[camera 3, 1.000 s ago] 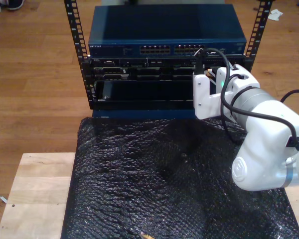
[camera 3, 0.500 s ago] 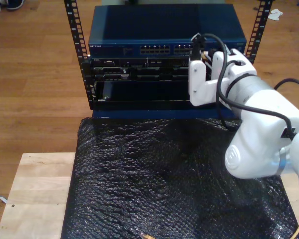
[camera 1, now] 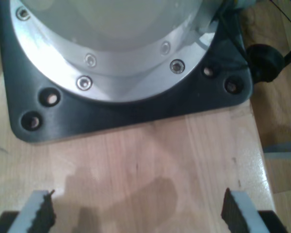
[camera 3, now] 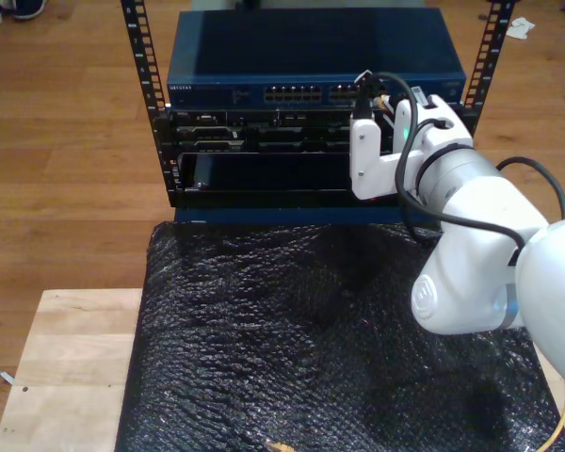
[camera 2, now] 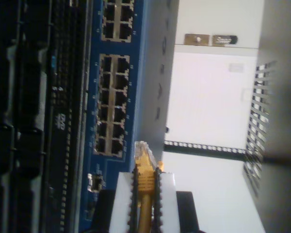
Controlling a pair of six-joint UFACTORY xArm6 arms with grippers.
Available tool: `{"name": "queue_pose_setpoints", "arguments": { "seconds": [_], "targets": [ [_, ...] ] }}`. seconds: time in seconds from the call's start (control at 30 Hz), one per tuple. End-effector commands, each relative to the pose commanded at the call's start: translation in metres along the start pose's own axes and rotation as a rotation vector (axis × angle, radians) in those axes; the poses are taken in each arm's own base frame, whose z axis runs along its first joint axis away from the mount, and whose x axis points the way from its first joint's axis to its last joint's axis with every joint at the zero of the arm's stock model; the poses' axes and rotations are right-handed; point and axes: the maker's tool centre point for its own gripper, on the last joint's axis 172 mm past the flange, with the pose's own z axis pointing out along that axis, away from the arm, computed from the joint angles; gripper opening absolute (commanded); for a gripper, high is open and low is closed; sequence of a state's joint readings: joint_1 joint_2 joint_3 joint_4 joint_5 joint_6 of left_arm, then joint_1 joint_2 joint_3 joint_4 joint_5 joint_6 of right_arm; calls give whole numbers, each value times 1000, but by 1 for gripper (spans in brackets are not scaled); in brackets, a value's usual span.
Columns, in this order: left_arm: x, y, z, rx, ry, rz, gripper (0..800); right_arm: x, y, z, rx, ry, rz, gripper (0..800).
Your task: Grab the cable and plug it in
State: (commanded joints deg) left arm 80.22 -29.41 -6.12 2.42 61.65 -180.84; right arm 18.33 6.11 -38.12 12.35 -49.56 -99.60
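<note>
The cable's yellow plug (camera 2: 144, 162) sticks out from between the pads of my second gripper (camera 2: 145, 182), which is shut on it. The plug tip hovers just off the blue network switch (camera 2: 136, 73), close to a block of ports (camera 2: 111, 102), and is not touching it. In the exterior view my second gripper (camera 3: 379, 94) is held up at the switch's port row (camera 3: 344, 93), at the exterior view's right. A thin stretch of the yellow cable (camera 3: 557, 426) shows at that view's lower right corner. My first gripper (camera 1: 138, 211) is open over bare wood, with nothing between its fingers.
The switch (camera 3: 311, 56) sits on top of a black rack (camera 3: 254, 151) with perforated rails. Black bubble wrap (camera 3: 311, 339) covers the wooden table (camera 3: 71, 363). A small yellowish tip (camera 3: 278, 446) lies at the wrap's near edge. A black arm base plate (camera 1: 136, 111) is right ahead of my first gripper.
My second gripper has risen and shifted toward the exterior view's left, from in front of the rack's lower bays up to the switch's port row.
</note>
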Motion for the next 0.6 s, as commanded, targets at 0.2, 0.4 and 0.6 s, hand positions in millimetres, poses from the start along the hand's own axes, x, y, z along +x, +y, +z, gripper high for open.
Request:
{"name": "queue_pose_setpoints", "arguments": {
  "seconds": [0.2,0.4,0.6],
  "targets": [
    [0,0,0,0,0,0,800,-3,1,-1,-10,-8,7,0],
    [0,0,0,0,0,0,800,-8,0,-5,-80,-34,2,0],
    [0,0,0,0,0,0,800,-9,-2,-4,-124,-36,65,0]
  ]
}}
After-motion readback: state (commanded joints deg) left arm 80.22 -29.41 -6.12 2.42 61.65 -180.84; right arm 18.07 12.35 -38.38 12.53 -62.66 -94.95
